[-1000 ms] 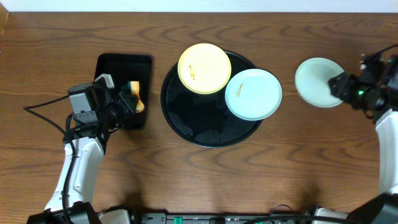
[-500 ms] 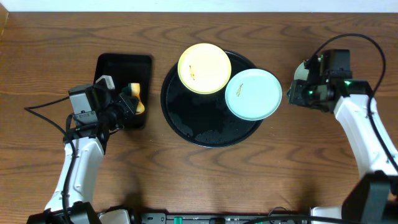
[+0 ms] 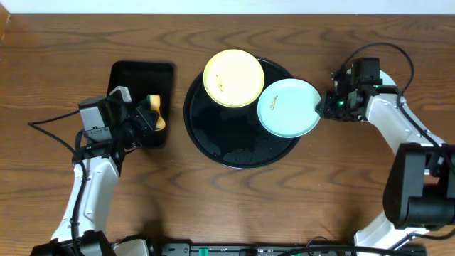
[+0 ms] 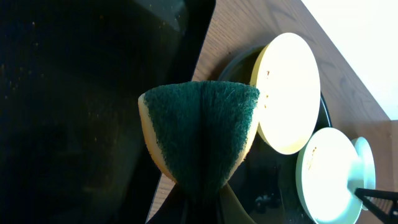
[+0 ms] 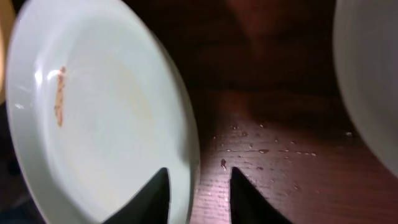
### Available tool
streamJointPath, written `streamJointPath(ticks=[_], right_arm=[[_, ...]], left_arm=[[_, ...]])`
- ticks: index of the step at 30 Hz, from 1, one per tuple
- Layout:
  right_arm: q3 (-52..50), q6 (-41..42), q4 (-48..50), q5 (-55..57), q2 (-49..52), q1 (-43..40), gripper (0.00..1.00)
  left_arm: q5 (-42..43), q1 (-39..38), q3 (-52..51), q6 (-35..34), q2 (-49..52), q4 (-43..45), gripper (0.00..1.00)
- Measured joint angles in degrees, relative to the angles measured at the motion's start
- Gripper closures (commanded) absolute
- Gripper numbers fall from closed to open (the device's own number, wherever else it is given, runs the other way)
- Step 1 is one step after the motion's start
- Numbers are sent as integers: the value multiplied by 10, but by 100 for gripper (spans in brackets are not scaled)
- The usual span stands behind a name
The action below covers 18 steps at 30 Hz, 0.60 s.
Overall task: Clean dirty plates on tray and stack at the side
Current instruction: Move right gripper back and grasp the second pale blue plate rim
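Observation:
The round black tray carries a pale yellow plate at its back and a mint plate overlapping its right rim. Both have small brown smudges. My right gripper is at the mint plate's right edge. In the right wrist view, its jaws stand apart astride the rim of that plate, one finger over the plate and one over the table. Another pale plate lies just to the right. My left gripper is shut on a green-and-yellow sponge.
A rectangular black tray sits left of the round tray, and the left gripper hovers over its right part. Water drops speckle the wood between the two mint plates. The right arm lies over the side plate.
The right arm has swung left from the side plate to the mint plate on the tray. Its jaws have narrowed around the rim. The left arm and sponge have not moved.

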Motion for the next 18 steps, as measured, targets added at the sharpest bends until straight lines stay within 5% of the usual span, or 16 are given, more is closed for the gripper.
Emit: streamJointPath(ticks=[3,8,18], right_arm=[[0,-1,0,-6,19,0,78],[0,1,12,-15,34,0,99],[0,-6,17,-8,-44,5,99]], left_arm=[[0,0,0,1,0,0,92],[0,0,0,1,0,0,92],[0,0,0,3,0,1,92]])
